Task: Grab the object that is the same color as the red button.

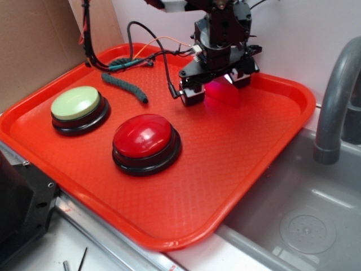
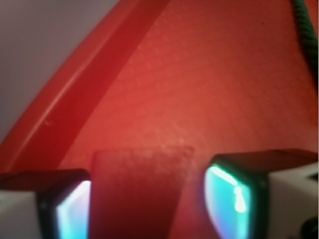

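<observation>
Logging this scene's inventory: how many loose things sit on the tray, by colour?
Red: 2, the red button and the small wedge block between the gripper fingers
Pale green: 1, the green button
Dark green: 1, the rope
Total: 4

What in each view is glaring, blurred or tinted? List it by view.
Exterior view: white glare spots on the red button, and a pinkish glow on the red block under the gripper. Wrist view: soft overall, with the fingers and block blurred, and the pads glowing cyan-white.
</observation>
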`<state>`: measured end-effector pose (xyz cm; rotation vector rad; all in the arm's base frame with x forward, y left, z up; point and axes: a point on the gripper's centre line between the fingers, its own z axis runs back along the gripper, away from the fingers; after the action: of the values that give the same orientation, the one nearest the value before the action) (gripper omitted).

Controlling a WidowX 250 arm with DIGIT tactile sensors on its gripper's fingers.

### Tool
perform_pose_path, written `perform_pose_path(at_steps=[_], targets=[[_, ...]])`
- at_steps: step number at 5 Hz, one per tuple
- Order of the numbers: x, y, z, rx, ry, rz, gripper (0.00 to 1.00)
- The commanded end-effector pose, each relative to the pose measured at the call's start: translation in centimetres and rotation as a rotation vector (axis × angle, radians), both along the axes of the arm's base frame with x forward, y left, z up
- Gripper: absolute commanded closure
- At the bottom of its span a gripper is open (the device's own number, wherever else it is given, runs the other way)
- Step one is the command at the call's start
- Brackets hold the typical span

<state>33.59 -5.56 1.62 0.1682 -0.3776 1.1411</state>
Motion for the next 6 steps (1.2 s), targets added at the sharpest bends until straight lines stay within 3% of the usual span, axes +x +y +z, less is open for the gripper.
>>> perform_pose_path(at_steps=[1,3,4,5,6], targets=[[0.5,2.0,1.1,0.001,-0.040,0.011,1.00],[-0.5,1.6,6.8,-0.074,-0.072,-0.273,1.00],[-1.7,1.7,11.1,-0.231,0.020,-0.507,1.00],[-3.0,2.4,15.1,-0.293,0.112,-0.678,1.00],[-4.4,3.0,18.5,-0.304,0.131,-0.767,1.00]])
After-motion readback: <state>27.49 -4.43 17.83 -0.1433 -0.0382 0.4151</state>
